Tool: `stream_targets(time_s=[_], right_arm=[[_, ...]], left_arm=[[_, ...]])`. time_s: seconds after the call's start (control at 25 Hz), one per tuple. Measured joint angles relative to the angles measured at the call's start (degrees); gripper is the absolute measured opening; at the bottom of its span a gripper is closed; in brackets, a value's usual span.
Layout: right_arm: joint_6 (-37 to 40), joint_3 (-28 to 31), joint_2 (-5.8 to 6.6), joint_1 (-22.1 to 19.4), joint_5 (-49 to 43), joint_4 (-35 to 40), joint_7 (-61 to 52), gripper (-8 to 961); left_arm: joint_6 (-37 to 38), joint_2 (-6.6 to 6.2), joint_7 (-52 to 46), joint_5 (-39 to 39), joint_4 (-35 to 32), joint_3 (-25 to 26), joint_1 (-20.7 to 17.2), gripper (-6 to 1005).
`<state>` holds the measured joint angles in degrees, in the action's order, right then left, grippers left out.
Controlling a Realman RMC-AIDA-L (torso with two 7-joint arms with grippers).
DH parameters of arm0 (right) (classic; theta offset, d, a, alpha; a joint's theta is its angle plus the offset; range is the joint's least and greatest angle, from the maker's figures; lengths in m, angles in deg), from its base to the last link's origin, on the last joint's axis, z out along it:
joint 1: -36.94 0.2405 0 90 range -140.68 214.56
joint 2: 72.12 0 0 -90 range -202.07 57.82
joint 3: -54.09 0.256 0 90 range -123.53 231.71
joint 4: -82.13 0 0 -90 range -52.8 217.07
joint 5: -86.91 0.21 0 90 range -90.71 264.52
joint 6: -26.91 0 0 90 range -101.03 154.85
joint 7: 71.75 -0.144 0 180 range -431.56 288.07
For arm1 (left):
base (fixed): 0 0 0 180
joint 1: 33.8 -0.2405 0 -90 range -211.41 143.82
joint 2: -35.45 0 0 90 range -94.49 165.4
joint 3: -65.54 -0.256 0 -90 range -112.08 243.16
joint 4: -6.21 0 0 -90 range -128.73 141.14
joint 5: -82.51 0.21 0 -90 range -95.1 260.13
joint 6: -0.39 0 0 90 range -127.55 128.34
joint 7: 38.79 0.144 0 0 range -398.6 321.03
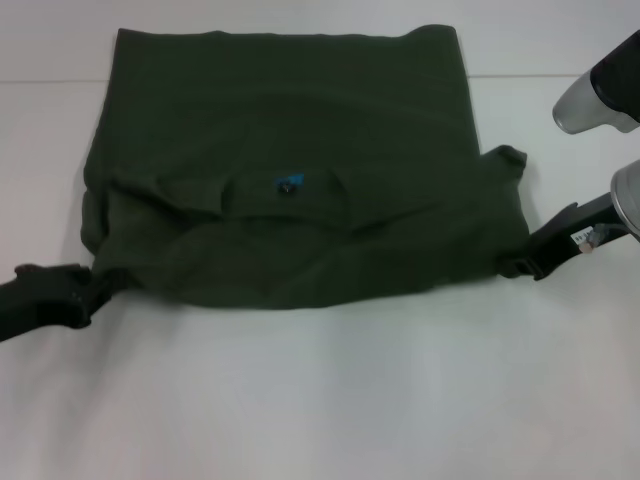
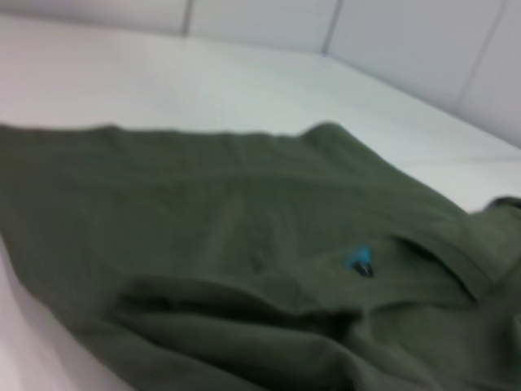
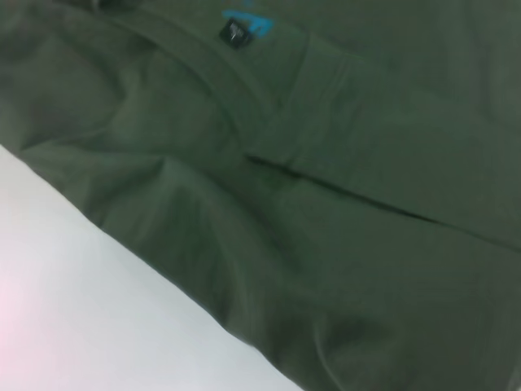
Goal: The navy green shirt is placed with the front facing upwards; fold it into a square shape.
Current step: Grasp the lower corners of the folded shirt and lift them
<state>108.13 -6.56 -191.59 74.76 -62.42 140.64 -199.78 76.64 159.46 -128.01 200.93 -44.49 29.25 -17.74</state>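
Grippers, left (image 1: 95, 285) and right (image 1: 512, 264), each pinch a shirt (image 1: 290, 160) corner; we should move both together, evenly.

One navy green shirt (image 1: 300, 170) lies on one white table (image 1: 330, 390), and it carries one small blue neck label (image 1: 290, 183). Two grippers are in view: one left gripper (image 1: 95, 283) at the shirt's left corner, one right gripper (image 1: 515, 262) at its right corner
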Motion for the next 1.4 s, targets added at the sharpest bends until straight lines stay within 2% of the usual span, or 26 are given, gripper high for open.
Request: stream_targets(time_s=[0.4,0.72,1.12,1.4], right_arm=[[11.68,-0.39,-0.11,-0.68,-3.23,4.74,-2.87,55],[15.43,-3.04,-0.15,-0.64,-3.29,4.18,-4.64,55],[19.20,-9.15,-0.24,-0.83,-3.27,1.23,-5.87,55],[25.02,-10.34,-0.33,-0.17,-3.10,1.71,-6.36,56]], left_arm=[[8.06,0.01,-15.19,13.03,-7.40,-0.01,-0.04,100],[15.61,0.08,-23.36,19.53,-12.87,-0.01,-0.20,100],[21.72,0.00,-28.43,27.33,-15.43,-0.01,0.07,99],[26.70,0.00,-29.88,30.68,-18.05,-0.02,0.03,99]])
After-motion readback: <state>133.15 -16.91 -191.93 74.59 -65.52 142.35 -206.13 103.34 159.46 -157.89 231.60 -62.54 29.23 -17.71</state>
